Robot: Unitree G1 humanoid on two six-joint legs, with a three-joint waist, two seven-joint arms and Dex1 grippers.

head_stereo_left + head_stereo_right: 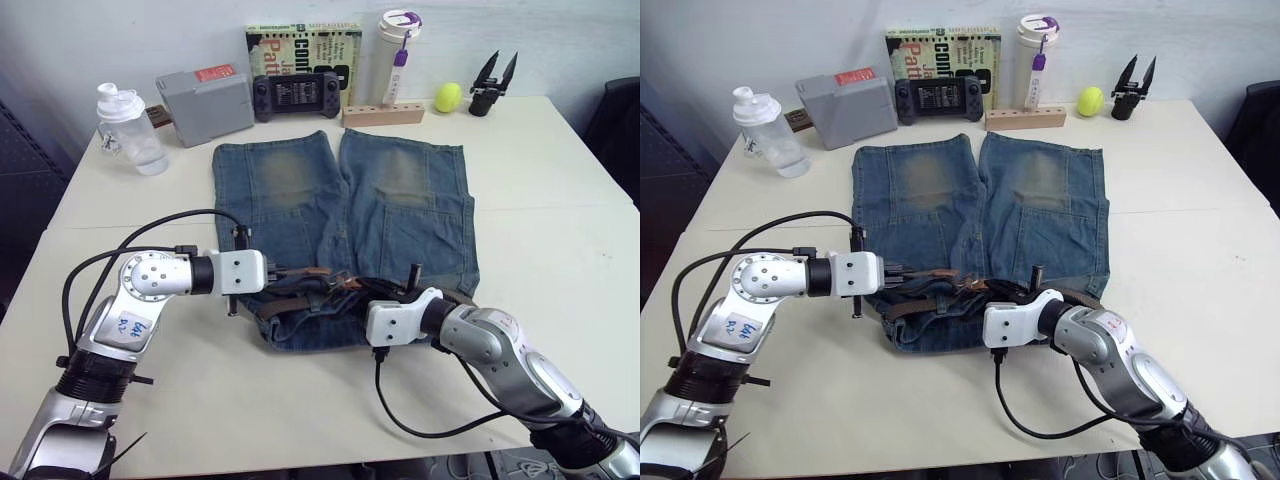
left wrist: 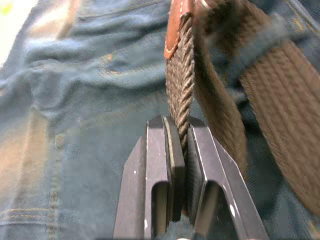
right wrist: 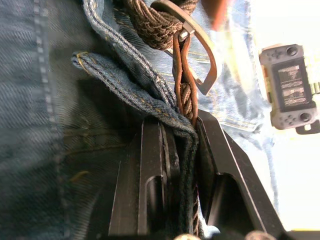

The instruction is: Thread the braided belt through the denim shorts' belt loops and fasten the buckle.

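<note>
From my head camera, the denim shorts [image 1: 340, 235] lie flat on the worktop [image 1: 560, 230], legs pointing away from me and waistband nearest. The braided belt [image 1: 300, 298] runs along that waistband. My left end effector [image 1: 285, 272] reaches in from the left end of the waistband; my right end effector [image 1: 352, 296] sits at the middle of it.

At my left wrist, my left end effector [image 2: 184, 150] is clenched on the braided belt, its woven strap squeezed between my fingers [image 2: 160, 170].

At my right wrist, my right end effector [image 3: 186, 145] pinches a fold of denim waistband together with the belt. The buckle [image 3: 197, 45] lies just beyond my fingertips.
</note>
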